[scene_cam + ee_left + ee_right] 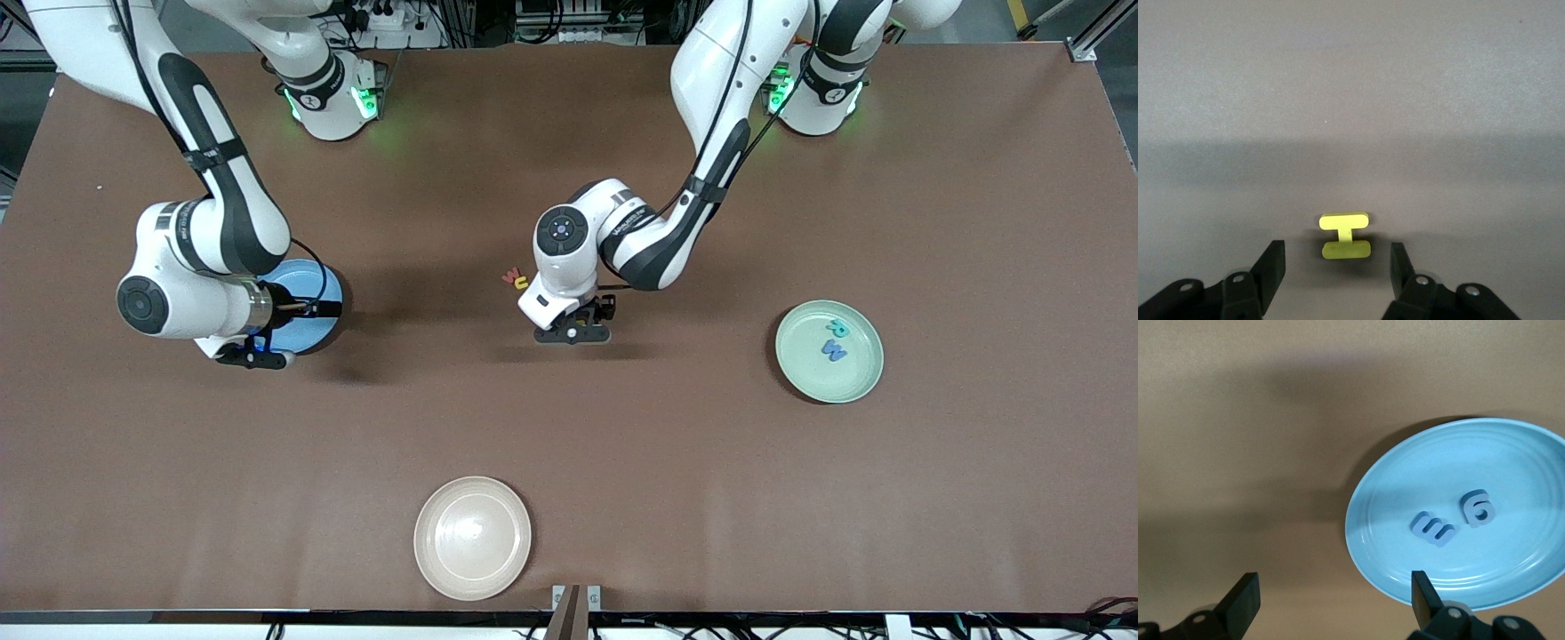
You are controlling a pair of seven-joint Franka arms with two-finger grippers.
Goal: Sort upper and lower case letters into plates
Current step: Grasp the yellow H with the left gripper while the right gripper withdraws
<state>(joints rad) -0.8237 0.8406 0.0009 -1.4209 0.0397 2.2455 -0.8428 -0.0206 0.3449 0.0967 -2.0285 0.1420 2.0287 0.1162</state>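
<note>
My left gripper (pixel 573 333) (pixel 1336 259) is down at the table's middle. Its jaws stand open on either side of the yellow H (pixel 1345 235), which lies flat and untouched. Beside that arm, toward the right arm's end, lie the red w (pixel 510 277) and yellow u (pixel 522 284). The mint green plate (pixel 867 378) holds the teal R (pixel 837 328) and blue W (pixel 834 351). My right gripper (pixel 253 356) (pixel 1333 583) hangs open and holds nothing over the rim of the sky blue plate (pixel 311 336) (pixel 1391 487). That plate holds the blue g (pixel 1477 507) and a dark blue letter (pixel 1432 529).
A cream-white plate (pixel 472 537) sits near the table's front edge, nearest the front camera. Both arm bases stand along the table's back edge.
</note>
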